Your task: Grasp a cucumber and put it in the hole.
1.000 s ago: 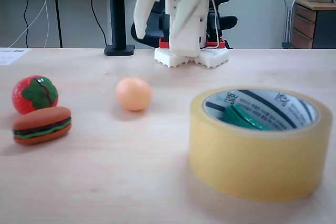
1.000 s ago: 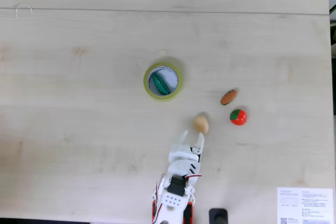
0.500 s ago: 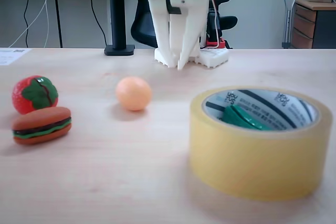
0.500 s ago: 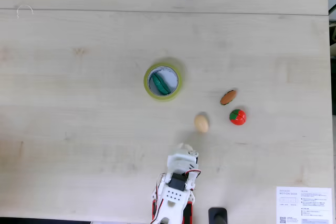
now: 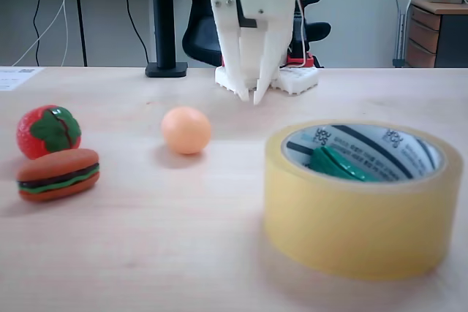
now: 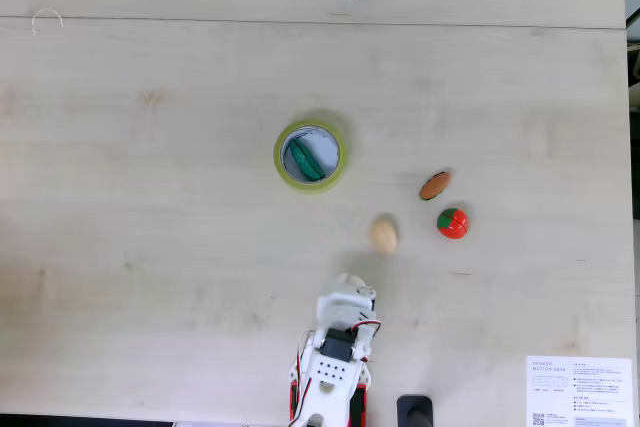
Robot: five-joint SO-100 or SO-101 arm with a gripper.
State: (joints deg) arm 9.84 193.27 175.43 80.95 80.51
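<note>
The teal-green cucumber [image 5: 340, 164] lies inside the hole of the yellowish tape roll [image 5: 351, 217], leaning against the striped white inner core [image 5: 365, 140]. From above, the cucumber [image 6: 303, 160] rests slanted within the roll [image 6: 344, 156]. My white gripper [image 5: 250, 98] hangs folded back over the arm's base, fingertips pointing down and close together with nothing between them. In the top-down fixed view the gripper [image 6: 346, 288] sits well below the roll, apart from every toy.
An orange ball [image 5: 186, 130] lies between the base and the roll. A red-and-green toy [image 5: 49, 131] and a toy burger [image 5: 58, 174] sit at the left. A black pole [image 5: 165, 20] stands behind. A printed sheet [image 6: 580, 392] lies at the table's corner.
The gripper pulled back from beside the orange ball toward the base, folded downward, and its spread fingers came together. The cucumber stayed in the roll.
</note>
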